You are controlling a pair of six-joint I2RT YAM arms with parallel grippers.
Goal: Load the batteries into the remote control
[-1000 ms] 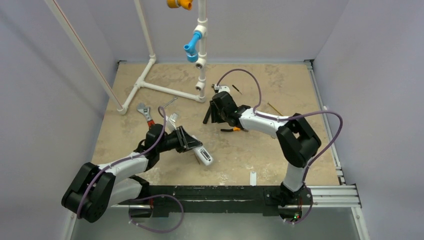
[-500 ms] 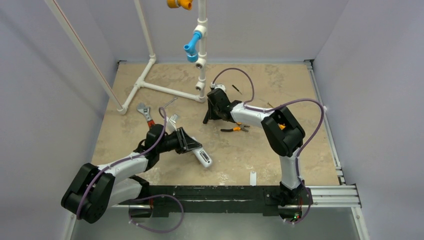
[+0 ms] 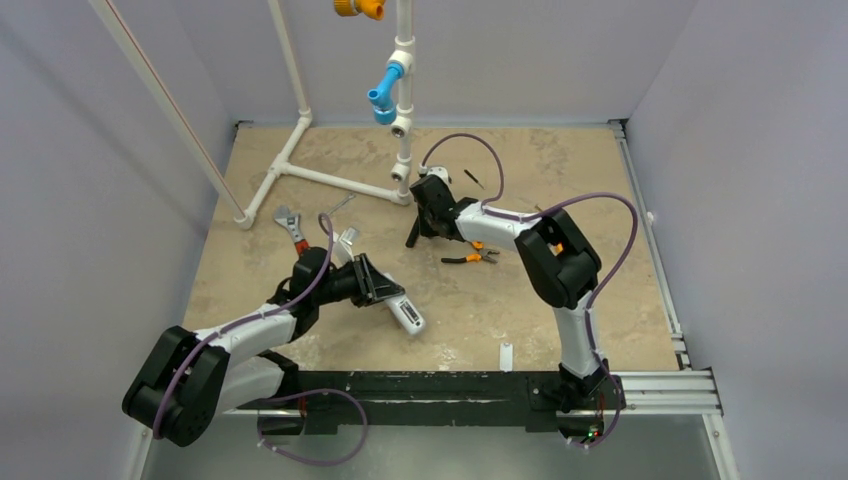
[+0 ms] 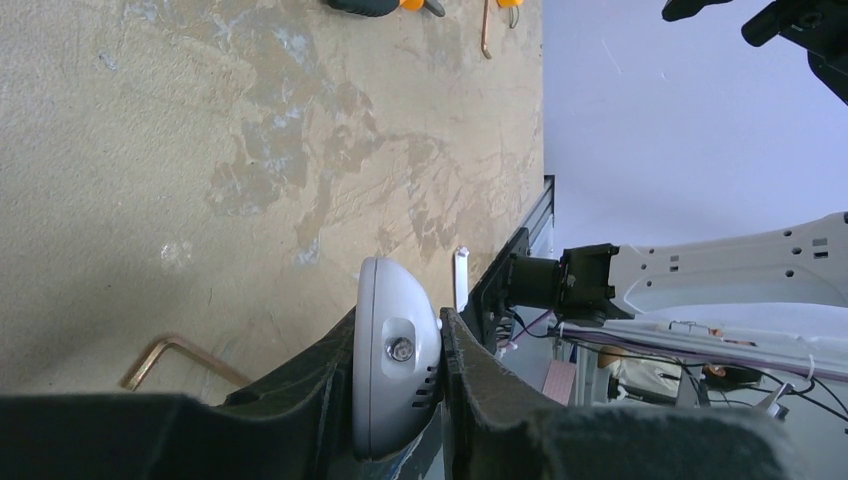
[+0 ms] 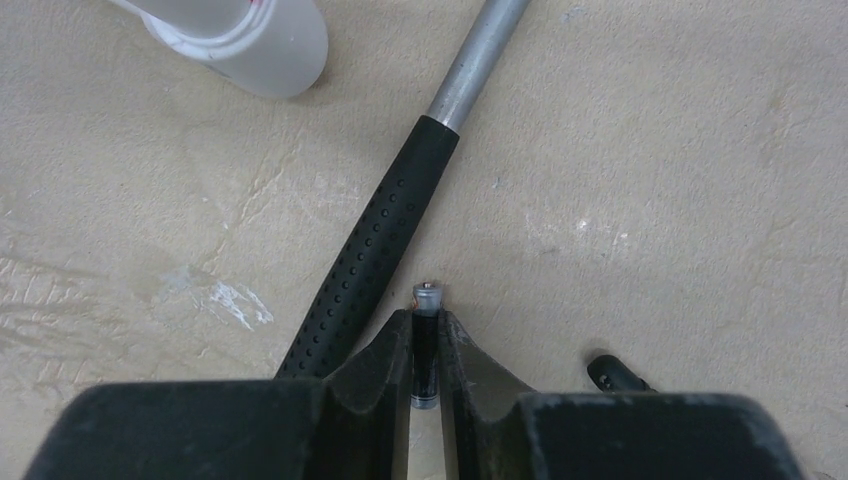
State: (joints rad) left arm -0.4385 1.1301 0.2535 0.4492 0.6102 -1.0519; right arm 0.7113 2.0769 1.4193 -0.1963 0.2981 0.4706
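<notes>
My left gripper [image 3: 375, 285] is shut on the white remote control [image 3: 405, 313] and holds it on its edge; in the left wrist view the remote's rounded end [image 4: 397, 370] sits clamped between the fingers [image 4: 397, 320]. My right gripper [image 3: 425, 225] is low over the table at the back centre. In the right wrist view it [image 5: 426, 320] is shut on a dark battery [image 5: 426, 345] whose silver tip sticks out past the fingertips. The black handle end of the pliers lies just to the right, partly hidden by the finger.
A hammer's black dotted handle [image 5: 365, 250] lies right beside the held battery. A white PVC pipe frame [image 3: 330, 180] stands behind. Orange and black pliers [image 3: 468, 257], a wrench [image 3: 290, 228], a hex key [image 4: 185, 358] and a white cover strip [image 3: 506, 356] lie on the table.
My right arm has swung left and down, and its gripper has shifted slightly towards the pipe frame. The left arm and the remote have not moved.
</notes>
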